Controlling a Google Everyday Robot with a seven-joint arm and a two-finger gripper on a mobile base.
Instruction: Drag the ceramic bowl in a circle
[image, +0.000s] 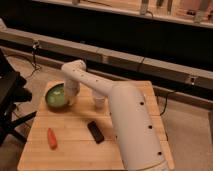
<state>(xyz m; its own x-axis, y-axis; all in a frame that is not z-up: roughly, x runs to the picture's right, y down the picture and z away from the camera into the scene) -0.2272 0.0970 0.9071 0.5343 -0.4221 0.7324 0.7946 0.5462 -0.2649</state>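
The ceramic bowl (56, 96) is a round, glossy green bowl with a lighter inside. It sits at the far left of the wooden table (75, 150). My white arm reaches from the lower right across the table to the bowl. My gripper (70, 96) is at the bowl's right rim, pointing down. A small white cup (100, 101) stands just right of the bowl, close under my arm.
An orange carrot (51, 138) lies at the table's front left. A black rectangular device (96, 132) lies near the middle. A dark chair (10, 100) stands left of the table. A long ledge (125, 57) runs behind.
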